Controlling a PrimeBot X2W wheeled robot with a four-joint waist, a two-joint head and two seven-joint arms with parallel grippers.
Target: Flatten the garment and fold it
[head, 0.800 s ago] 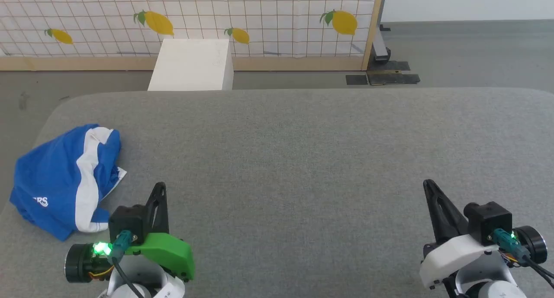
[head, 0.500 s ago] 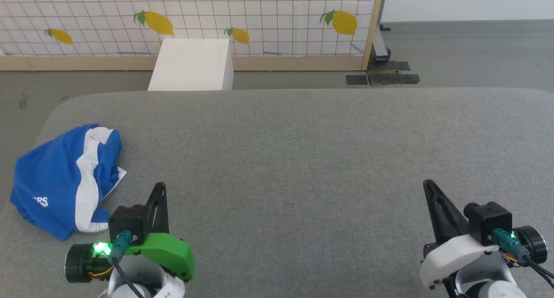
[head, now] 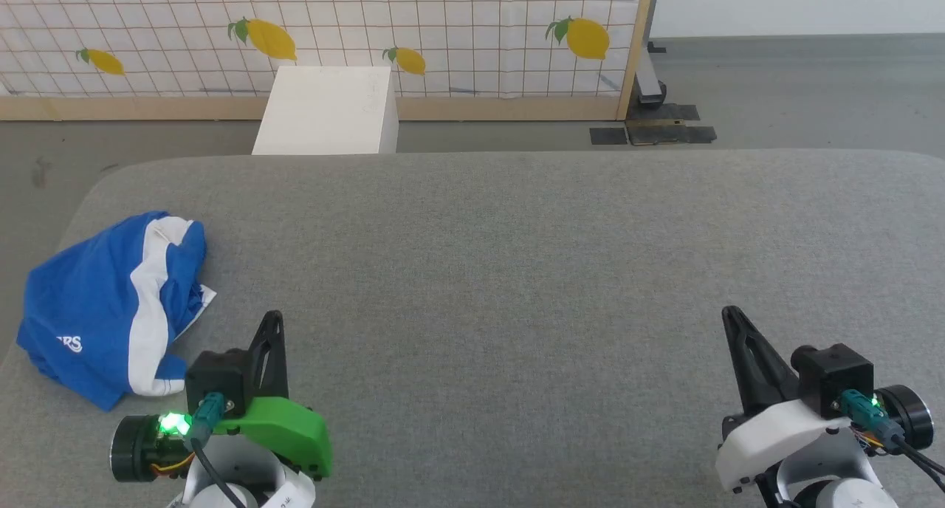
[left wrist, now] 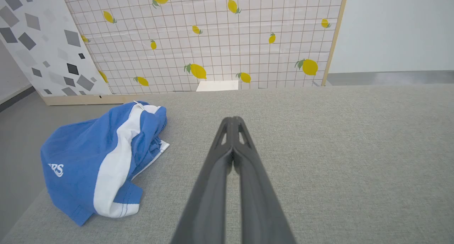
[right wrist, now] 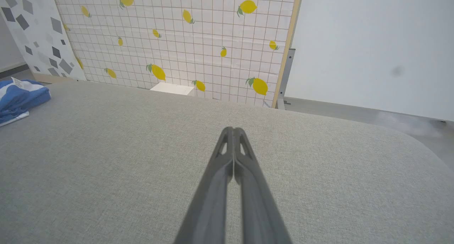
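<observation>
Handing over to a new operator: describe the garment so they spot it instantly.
Find the grey padded surface and follow it to its left edge. The garment lies crumpled there, beside the left end effector. Unlike anything nearby, it is bright blue with a broad white stripe.

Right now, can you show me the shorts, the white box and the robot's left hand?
shorts (head: 92, 297): head view, blue cloth beside the white stripe.
box (head: 325, 109): head view, its white top.
left hand (left wrist: 232, 120): left wrist view, where the shut fingertips meet.
</observation>
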